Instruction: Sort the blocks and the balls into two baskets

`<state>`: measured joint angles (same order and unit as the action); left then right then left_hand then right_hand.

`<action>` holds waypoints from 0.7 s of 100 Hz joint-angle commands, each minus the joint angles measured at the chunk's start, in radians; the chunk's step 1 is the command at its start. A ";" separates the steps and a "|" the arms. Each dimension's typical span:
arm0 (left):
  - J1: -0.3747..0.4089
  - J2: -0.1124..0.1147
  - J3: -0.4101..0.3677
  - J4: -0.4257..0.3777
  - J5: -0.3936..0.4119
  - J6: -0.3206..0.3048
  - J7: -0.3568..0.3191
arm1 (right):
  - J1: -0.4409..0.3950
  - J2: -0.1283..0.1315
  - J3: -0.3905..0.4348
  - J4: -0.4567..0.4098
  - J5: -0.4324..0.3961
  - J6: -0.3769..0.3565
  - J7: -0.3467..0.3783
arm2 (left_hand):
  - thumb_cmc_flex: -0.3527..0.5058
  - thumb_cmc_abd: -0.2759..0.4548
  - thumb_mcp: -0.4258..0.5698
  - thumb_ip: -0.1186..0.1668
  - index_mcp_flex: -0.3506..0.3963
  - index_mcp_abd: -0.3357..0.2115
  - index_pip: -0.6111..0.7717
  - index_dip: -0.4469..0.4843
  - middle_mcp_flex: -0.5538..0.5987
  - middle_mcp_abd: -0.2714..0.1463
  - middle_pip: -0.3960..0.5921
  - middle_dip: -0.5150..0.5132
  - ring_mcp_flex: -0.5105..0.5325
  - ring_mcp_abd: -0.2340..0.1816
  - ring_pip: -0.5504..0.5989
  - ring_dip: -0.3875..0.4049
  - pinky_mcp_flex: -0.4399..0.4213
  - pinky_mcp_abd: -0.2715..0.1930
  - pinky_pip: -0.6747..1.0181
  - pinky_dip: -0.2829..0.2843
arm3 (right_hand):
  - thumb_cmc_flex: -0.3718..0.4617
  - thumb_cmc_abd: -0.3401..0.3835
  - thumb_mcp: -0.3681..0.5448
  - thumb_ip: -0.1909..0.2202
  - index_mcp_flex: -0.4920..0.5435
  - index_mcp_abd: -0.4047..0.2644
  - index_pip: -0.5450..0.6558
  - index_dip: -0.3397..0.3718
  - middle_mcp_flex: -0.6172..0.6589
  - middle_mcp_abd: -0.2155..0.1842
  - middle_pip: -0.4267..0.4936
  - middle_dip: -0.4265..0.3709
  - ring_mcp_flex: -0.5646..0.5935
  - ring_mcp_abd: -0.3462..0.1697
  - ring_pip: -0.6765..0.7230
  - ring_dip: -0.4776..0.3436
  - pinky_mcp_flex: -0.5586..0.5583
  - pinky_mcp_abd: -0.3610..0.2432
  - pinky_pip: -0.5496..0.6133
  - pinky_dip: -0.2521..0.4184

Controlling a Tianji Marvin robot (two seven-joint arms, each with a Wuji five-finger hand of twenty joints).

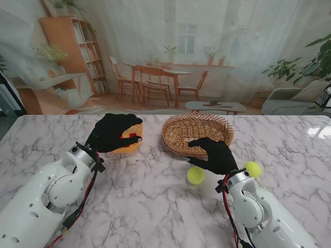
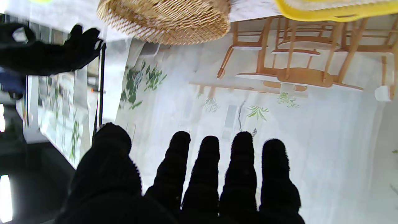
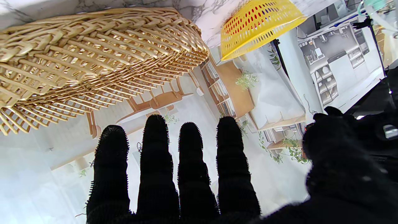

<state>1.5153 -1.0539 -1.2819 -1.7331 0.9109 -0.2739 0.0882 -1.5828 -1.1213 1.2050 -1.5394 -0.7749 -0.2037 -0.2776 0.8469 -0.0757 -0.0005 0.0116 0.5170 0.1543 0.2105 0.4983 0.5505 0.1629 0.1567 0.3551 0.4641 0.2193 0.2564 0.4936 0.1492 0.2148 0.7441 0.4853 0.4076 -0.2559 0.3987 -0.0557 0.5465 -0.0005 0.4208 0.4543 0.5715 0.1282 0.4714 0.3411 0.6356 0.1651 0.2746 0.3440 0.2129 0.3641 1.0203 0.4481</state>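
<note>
In the stand view's lower centre, one yellow-green ball lies just left of the empty, spread right hand, nearer it than the left hand, also spread, over the yellow basket.

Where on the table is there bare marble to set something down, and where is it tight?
Bare marble lies on the far right, beyond the wicker basket and the right-side ball, and in the near middle between the two forearms. It is tight around the yellow basket, covered by the left hand, and where the right hand sits between the wicker basket and the nearer ball.
</note>
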 commanded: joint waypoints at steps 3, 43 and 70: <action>0.025 -0.026 0.027 0.037 -0.019 0.003 0.003 | -0.009 -0.002 0.004 -0.004 -0.004 0.000 -0.006 | 0.000 0.043 -0.021 -0.014 0.008 0.003 0.001 0.010 0.030 -0.017 0.025 0.016 0.019 -0.009 -0.007 0.008 -0.011 0.025 0.006 0.021 | 0.006 0.042 -0.008 0.024 0.027 -0.029 0.006 0.021 0.007 0.005 -0.009 0.007 0.009 0.009 0.016 0.007 -0.005 0.003 0.003 0.009; 0.010 -0.034 0.100 0.182 -0.074 0.037 0.038 | -0.012 -0.002 0.002 -0.007 -0.009 0.016 -0.009 | -0.001 0.058 -0.022 -0.011 -0.040 -0.001 -0.016 -0.005 0.009 -0.012 0.037 0.019 0.024 -0.001 0.001 0.025 -0.009 0.030 0.039 0.054 | 0.005 0.043 -0.007 0.024 0.026 -0.025 0.004 0.020 0.007 0.007 -0.011 0.003 0.008 0.029 -0.009 -0.012 -0.004 -0.001 -0.003 0.002; 0.001 -0.033 0.095 0.201 -0.069 0.016 0.046 | 0.008 0.001 -0.017 0.010 -0.014 0.030 0.006 | -0.003 0.059 -0.022 -0.010 -0.027 -0.001 -0.013 -0.007 0.023 -0.016 0.036 0.019 0.032 -0.002 0.001 0.031 -0.012 0.036 0.037 0.064 | 0.005 0.041 -0.007 0.024 0.021 -0.024 0.002 0.019 0.002 0.008 -0.012 0.001 -0.009 0.036 -0.015 -0.016 -0.009 -0.001 -0.006 -0.002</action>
<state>1.5217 -1.0848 -1.1866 -1.5368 0.8362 -0.2488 0.1414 -1.5763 -1.1201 1.1887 -1.5351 -0.7833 -0.1789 -0.2754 0.8477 -0.0639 0.0032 0.0116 0.5016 0.1572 0.2077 0.4995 0.5624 0.1544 0.1793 0.3679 0.4818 0.2189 0.2555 0.5170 0.1501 0.2279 0.7608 0.5253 0.4076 -0.2559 0.3987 -0.0557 0.5465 -0.0005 0.4208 0.4543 0.5715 0.1282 0.4714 0.3412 0.6351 0.1823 0.2746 0.3439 0.2129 0.3641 1.0203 0.4481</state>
